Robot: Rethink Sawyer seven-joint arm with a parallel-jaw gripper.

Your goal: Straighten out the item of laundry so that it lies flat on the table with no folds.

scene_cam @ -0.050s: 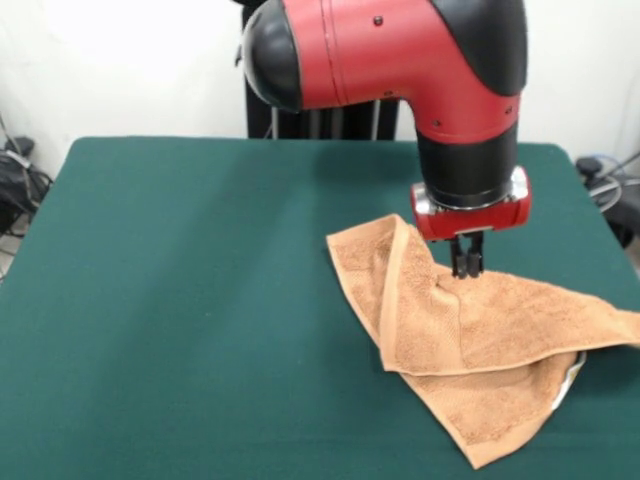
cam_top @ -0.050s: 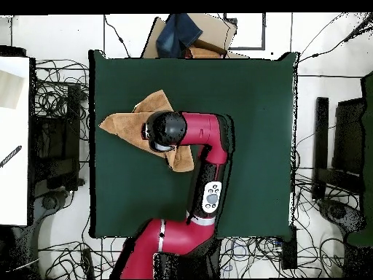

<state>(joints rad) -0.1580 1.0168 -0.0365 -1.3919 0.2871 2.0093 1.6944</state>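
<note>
Currently I count one towel (scene_cam @ -0.050s: 470,340), orange-brown terry, folded over itself in a rough triangle on green felt surface (scene_cam @ -0.050s: 180,300); claw (scene_cam @ -0.050s: 467,262) fingers together, pinching a raised ridge.

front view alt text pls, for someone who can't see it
A red and black robot arm's gripper comes down on a crumpled, folded-over light-brown terry towel lying near one edge of a dark green table.

Off-table clutter: tangled black cables (cam_top @ -0.050s: 58,102) cover the floor on both sides. A cardboard box (cam_top @ -0.050s: 207,35) with a blue cloth (cam_top @ -0.050s: 177,33) on it sits beyond one edge. White surface (cam_top @ -0.050s: 14,138), possibly a desk, at another side.
</note>
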